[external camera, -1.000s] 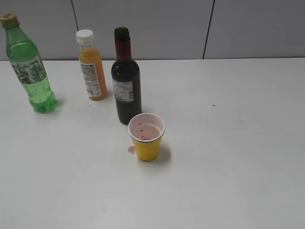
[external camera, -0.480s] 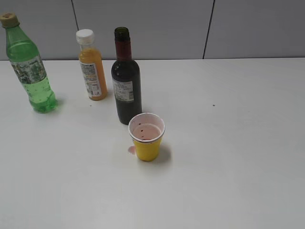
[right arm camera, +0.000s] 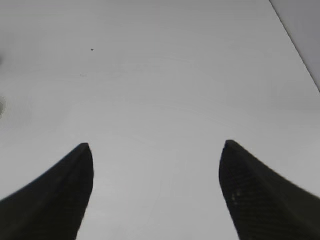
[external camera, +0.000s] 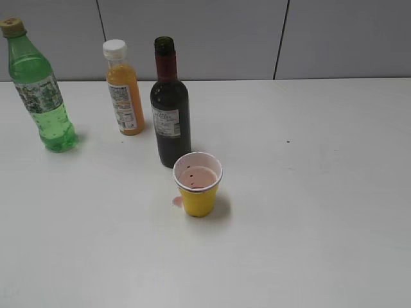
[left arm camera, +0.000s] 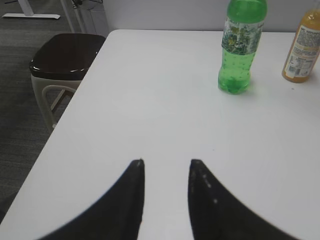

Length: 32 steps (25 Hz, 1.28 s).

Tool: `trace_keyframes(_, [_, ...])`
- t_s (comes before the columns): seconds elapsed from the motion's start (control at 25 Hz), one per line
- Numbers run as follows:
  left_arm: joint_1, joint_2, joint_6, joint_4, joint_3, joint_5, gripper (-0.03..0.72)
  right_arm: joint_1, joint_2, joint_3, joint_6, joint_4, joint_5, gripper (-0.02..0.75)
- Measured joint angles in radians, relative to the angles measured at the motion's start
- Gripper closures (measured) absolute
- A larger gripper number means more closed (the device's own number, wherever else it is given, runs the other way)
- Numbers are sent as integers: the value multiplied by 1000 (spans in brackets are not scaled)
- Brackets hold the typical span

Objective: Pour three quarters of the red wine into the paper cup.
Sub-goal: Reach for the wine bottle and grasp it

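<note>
On a white table (external camera: pixel 321 192), the uncapped red wine bottle (external camera: pixel 170 115) stands upright just behind the pink-stained yellow paper cup (external camera: pixel 198 185), pouring apparently not begun, while the left gripper (left arm camera: pixel 166 162) is narrowly parted and the right gripper (right arm camera: pixel 156 146) gapes wide, both empty.

A big white table (external camera: pixel 321 212) fills the room's middle. Behind it stands a gray wall (external camera: pixel 212 38) (with thin dark lines). A brown stool (left arm camera: pixel 62 62) sits on gray floor (left arm camera: pixel 20 115).
</note>
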Motion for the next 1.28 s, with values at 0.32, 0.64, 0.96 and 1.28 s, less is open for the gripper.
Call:
trace_keyframes(0.32, [0, 0, 0, 0, 0, 0, 452, 0, 0, 0, 0, 0, -1, 146])
trace_keyframes(0.64, [0, 0, 0, 5, 0, 0, 452, 0, 0, 0, 0, 0, -3, 146])
trace_keyframes(0.96, [0, 0, -1, 132, -1, -32, 438, 0, 0, 0, 0, 0, -3, 146])
trace_keyframes(1.28, [-13, 0, -1, 149, -4, -327, 56, 0, 0, 0, 0, 0, -3, 146])
